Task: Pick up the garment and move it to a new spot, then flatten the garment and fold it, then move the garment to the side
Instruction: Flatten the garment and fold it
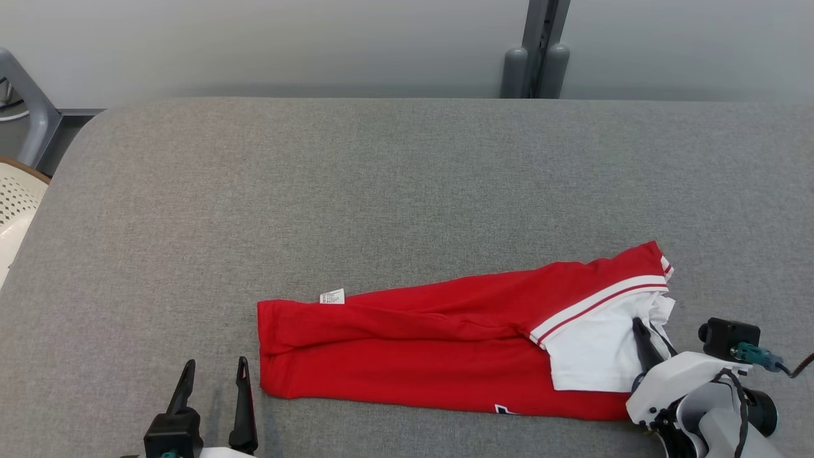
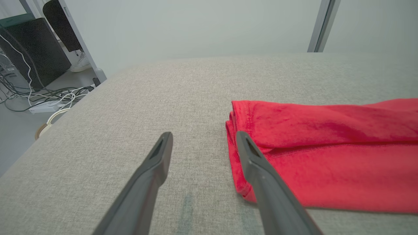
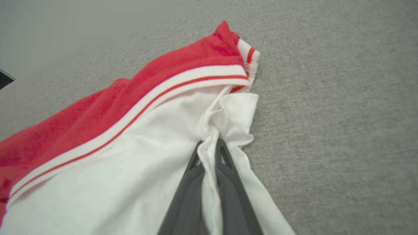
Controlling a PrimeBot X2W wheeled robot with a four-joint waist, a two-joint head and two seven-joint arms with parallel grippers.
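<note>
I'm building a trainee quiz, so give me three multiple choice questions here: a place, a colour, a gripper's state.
1. Where on the table does the garment lie? A near side, right of middle; B far left corner; C far edge.
2. Its colours? A blue and grey; B red and white; C black.
3. Right gripper? A open; B shut on nothing; C shut on the garment.
Key: 1 A, low right in head view. 2 B, red body, white part. 3 C, white cloth pinched between its fingers.
</note>
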